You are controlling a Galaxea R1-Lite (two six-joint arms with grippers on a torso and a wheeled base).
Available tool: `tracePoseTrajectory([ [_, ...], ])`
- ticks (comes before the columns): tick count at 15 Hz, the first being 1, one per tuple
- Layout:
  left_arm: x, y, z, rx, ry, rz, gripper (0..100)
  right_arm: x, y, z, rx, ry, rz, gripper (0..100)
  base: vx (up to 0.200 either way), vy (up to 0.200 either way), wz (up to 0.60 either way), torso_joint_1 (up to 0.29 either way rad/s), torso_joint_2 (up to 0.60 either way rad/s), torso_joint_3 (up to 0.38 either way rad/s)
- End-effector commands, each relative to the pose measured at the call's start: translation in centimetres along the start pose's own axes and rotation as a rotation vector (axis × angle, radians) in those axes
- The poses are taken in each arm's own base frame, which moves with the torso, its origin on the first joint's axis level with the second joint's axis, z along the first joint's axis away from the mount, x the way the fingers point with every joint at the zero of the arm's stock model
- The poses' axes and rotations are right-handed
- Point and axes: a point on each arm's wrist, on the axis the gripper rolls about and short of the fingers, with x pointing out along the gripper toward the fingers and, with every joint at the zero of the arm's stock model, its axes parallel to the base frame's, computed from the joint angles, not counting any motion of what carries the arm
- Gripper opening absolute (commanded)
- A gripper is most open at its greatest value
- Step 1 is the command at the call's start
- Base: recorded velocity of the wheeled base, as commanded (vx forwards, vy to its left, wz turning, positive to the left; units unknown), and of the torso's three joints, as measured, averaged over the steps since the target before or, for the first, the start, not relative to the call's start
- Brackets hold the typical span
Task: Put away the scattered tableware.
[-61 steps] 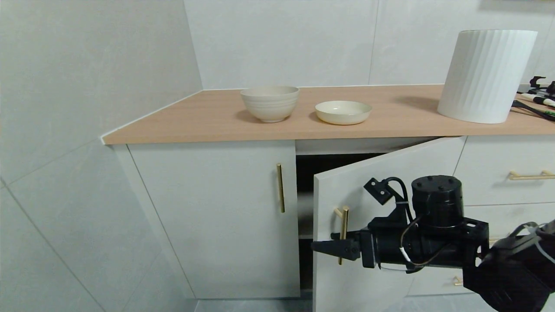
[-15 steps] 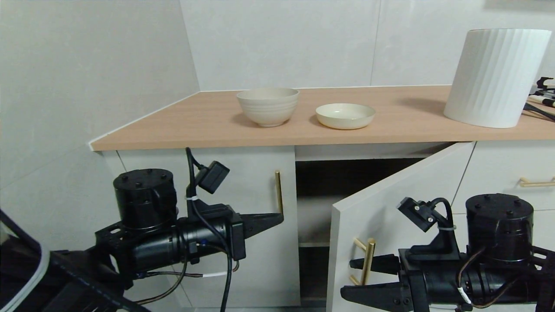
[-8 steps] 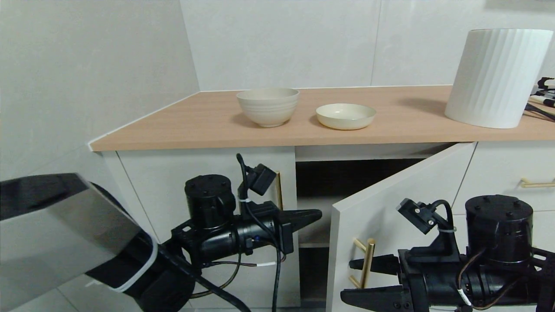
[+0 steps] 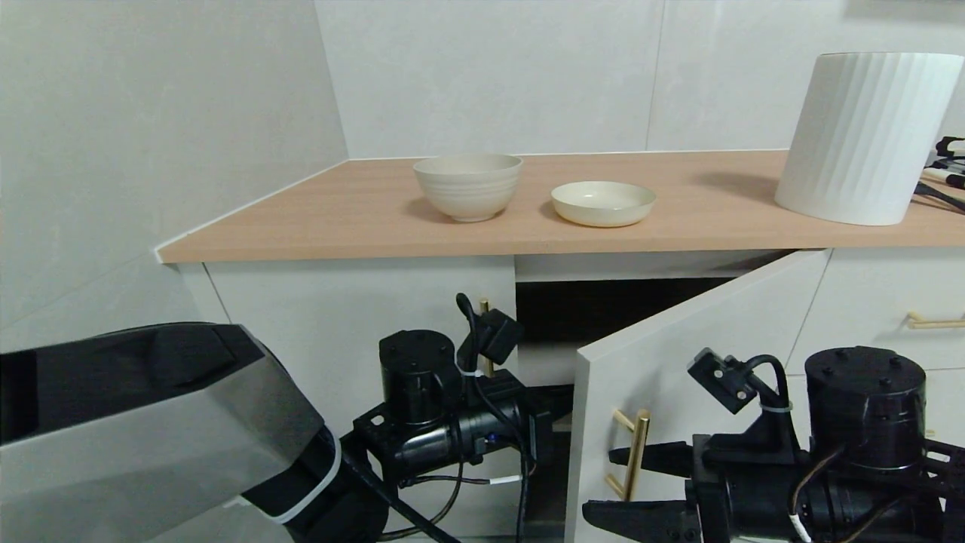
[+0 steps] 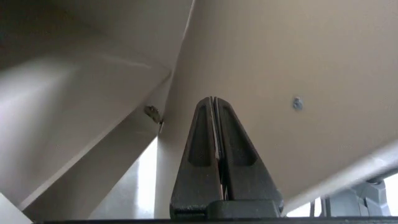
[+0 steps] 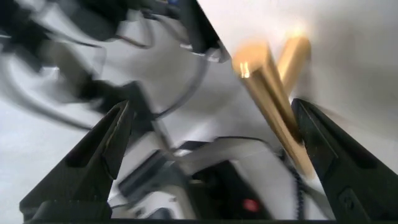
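Bowl (image 4: 467,186), beige, deep, ridged, beside shallow cream dish (image 4: 602,203)

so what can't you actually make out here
- Inside of the white cabinet: head view, dark, partly screened by the half-open white door.
- Left end effector tip: head view, behind the door's edge.
- Black and white utensils on the wooden countertop: head view, cut off by the edge.
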Motion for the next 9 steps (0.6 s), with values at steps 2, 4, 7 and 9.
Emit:
tracePoseTrajectory([
  [2, 0.1, -0.5, -0.2, 0.001, 0.006, -0.012, 0, -1.7, 0.2, 0.5, -0.029, -0.072, -0.08, 100, 0.0, 0.0, 0.0, 0.0, 0.0, 0.0],
  [4, 0.2, -0.9, -0.2, 0.003, 0.009, -0.024, 0, -3.0, 0.1, 0.3, -0.024, -0.092, -0.107, 100, 0.0, 0.0, 0.0, 0.0, 0.0, 0.0],
  [7, 0.1, -1.1, -0.4, 0.004, 0.007, -0.028, 0, -5.9, 1.0, -0.5, -0.025, -0.093, -0.145, 100, 0.0, 0.0, 0.0, 0.0, 0.0, 0.0],
  [9, -0.1, -1.1, -0.5, 0.001, 0.01, -0.027, 0, -7.6, 1.8, -1.2, -0.045, -0.052, -0.174, 100, 0.0, 0.0, 0.0, 0.0, 0.0, 0.0],
])
